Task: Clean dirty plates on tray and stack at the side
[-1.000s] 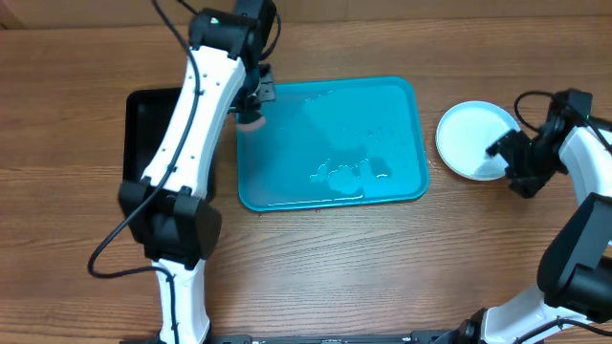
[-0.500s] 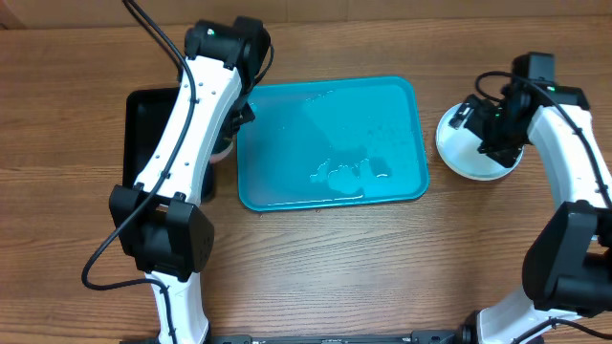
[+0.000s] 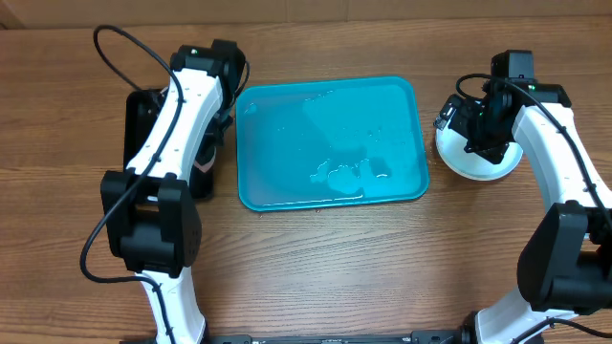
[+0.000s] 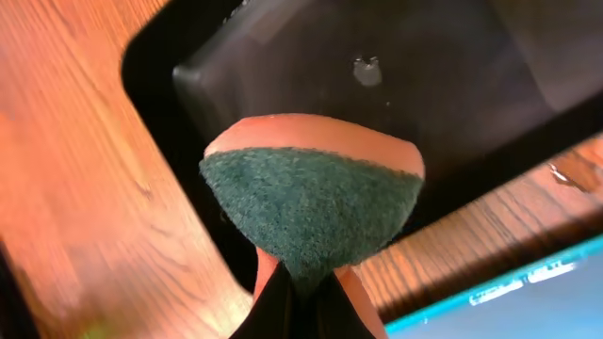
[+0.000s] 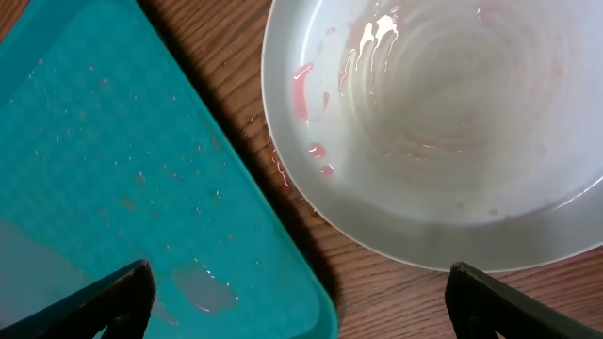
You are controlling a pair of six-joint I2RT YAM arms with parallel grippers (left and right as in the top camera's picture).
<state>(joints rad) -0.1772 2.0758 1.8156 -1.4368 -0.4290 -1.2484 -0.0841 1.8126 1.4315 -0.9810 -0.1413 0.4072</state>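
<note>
You have bright, even light from above. Glare streaks the wet tray toward 6 o'clock and the plate at 12 o'clock. Around the sponge, focus goes soft.

black tray: on wooden table, left side | green-and-orange sponge: over black tray's rim

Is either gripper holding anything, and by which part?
The left gripper pinches a green-faced orange scrub sponge by its narrow lower end; the right gripper is open, empty.
</note>
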